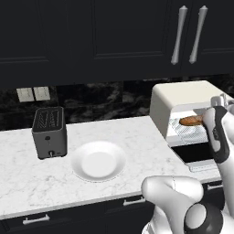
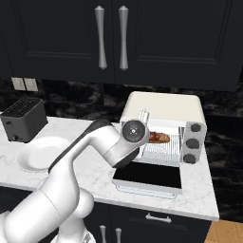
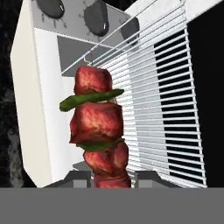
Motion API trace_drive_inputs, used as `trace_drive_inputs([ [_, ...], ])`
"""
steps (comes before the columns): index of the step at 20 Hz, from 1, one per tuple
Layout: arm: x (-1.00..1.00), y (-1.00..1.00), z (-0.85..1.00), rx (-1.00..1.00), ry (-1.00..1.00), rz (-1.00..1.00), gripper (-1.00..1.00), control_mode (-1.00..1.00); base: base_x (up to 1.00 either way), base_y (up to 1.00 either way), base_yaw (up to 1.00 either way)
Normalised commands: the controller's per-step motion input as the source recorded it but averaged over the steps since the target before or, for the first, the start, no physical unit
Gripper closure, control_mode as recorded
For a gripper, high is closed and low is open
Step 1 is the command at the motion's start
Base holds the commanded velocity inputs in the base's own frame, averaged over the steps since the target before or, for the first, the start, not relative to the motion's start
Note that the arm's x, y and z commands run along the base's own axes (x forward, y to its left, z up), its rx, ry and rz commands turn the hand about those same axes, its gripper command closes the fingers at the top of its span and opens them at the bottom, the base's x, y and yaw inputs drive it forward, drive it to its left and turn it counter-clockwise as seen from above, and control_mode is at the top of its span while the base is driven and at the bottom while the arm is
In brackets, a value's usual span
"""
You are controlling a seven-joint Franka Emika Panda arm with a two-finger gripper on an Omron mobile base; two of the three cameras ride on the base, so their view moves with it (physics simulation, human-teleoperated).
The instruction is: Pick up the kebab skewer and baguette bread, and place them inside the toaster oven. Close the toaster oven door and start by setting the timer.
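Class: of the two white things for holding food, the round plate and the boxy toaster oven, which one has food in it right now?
The toaster oven: the baguette bread lies on its rack; the plate is bare.

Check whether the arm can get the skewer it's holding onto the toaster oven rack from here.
Probably yes: the gripper is shut on the kebab skewer, the toaster oven door hangs open, and bare wire rack lies right ahead.

The kebab skewer (image 3: 98, 131), red meat chunks with green slices, stands over the wire rack of the cream-white toaster oven (image 2: 163, 107). Its door (image 2: 148, 176) lies open, flat. The golden baguette bread (image 1: 191, 120) rests inside.
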Motion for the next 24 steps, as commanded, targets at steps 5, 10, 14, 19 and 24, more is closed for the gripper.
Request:
trace_drive_inputs([
  [5, 0.58, 0.0, -0.12, 0.12, -0.05, 0.0, 1.0, -1.0, 0.0, 0.0, 0.0],
  [10, 0.14, -0.17, -0.38, -0.01, -0.12, 0.01, 1.0, -1.0, 0.0, 0.0, 0.0],
  [14, 0.02, -0.11, -0.48, -0.11, -0.1, 0.01, 1.0, -1.0, 0.0, 0.0, 0.0],
  [19, 0.14, -0.01, -0.27, -0.08, -0.01, 0.0, 1.0, -1.0, 0.0, 0.0, 0.0],
  [24, 0.14, -0.01, -0.01, -0.01, 0.02, 0.0, 1.0, -1.0, 0.0, 0.0, 0.0],
])
